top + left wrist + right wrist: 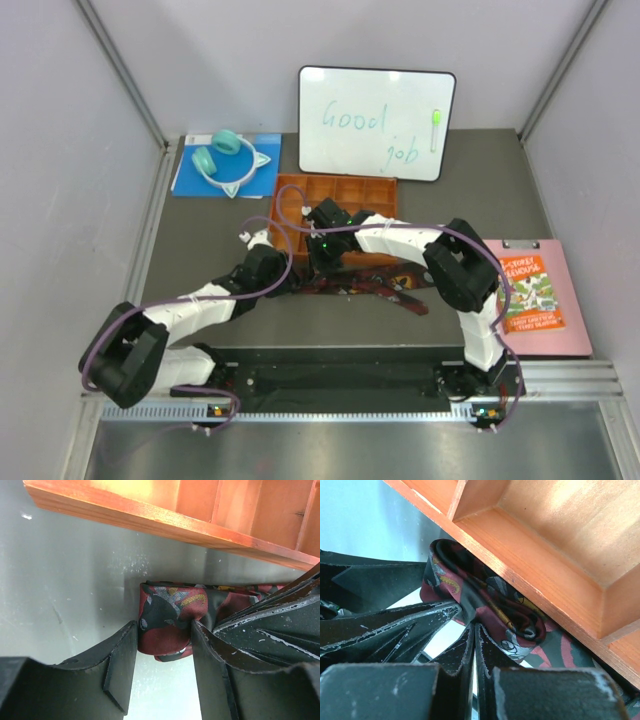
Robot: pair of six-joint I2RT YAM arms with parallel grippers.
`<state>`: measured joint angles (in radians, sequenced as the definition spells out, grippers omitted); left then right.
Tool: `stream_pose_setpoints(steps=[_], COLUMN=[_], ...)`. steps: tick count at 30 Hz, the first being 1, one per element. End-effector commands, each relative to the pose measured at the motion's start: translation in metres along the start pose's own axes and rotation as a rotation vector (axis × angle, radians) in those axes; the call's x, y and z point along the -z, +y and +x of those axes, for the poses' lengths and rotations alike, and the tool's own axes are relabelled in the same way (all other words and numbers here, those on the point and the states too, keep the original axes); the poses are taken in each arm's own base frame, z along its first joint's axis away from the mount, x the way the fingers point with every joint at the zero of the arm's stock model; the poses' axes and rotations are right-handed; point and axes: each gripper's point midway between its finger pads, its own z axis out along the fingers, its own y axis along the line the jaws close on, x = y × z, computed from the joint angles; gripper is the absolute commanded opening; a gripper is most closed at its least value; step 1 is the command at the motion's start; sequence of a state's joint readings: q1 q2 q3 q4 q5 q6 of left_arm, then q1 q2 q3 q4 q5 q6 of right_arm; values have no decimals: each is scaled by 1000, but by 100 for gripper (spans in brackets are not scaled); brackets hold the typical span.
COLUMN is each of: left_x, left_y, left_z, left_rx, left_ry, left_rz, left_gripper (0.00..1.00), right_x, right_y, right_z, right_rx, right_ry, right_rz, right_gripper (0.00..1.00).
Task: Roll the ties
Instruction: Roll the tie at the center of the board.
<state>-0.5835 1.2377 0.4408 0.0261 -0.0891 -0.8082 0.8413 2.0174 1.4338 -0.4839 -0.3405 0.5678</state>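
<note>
Two grippers work the same spot, just in front of the near wall of the wooden tray [150,525]. We see the left gripper [164,630] about half open. Its two fingers press on either side of the rolled end of the tie [170,602], so the coil cannot spring loose or slide sideways. The right gripper [470,624] sits just to the right with its fingers closed together, their tips pushed against the coil where the loose length leaves it. We judge it serves as a prod or spindle for turning the roll, though the wrist view is too crowded for us to tell whether a fold of fabric is nipped between the fingers. The coil lies on the table [330,320], touching or nearly touching the tray's near wall, which likely acts as a backstop. The rest of the tie trails off to the right along the table, unrolled, so we judge the rolling only partly done.

The table is covered by a dark grey mat, faintly shiny up close and marked with pale scuffs and specks. At the far edge stands a whiteboard [375,120] reading "Good job". Teal headphones [225,155] rest on a blue sheet [190,178] at far left, and a pink clipboard [570,340] carrying a booklet [528,290] lies at right. Plain pale walls [60,150] close in the cell on three sides.
</note>
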Motion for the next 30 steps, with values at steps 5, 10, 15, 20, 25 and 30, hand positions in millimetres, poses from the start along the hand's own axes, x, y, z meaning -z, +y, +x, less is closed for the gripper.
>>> stream_pose_setpoints(steps=[5,10,15,20,25,30], left_x=[-3,-3,-2,6,24,43], left_y=[0,-5,-11,-4,6,10], left_z=[13,12,5,-7,-19,-29], left_rx=[9,19,13,-38,-98,-134], left_ry=[40,35,29,20,15,4], left_rz=[34,57,58,-35,-127,-168], left_gripper=[47,37,18,13,12,11], right_x=[13,11,10,11,12,7], right_y=[6,4,4,4,10,21], right_z=[-12,-11,-11,-10,-5,2], right_rx=[28,24,24,23,17,23], right_ry=[-53,-47,-47,-41,-35,-28], right_rz=[-18,-14,-12,-15,-29,-38], right_gripper=[0,0,0,0,0,0])
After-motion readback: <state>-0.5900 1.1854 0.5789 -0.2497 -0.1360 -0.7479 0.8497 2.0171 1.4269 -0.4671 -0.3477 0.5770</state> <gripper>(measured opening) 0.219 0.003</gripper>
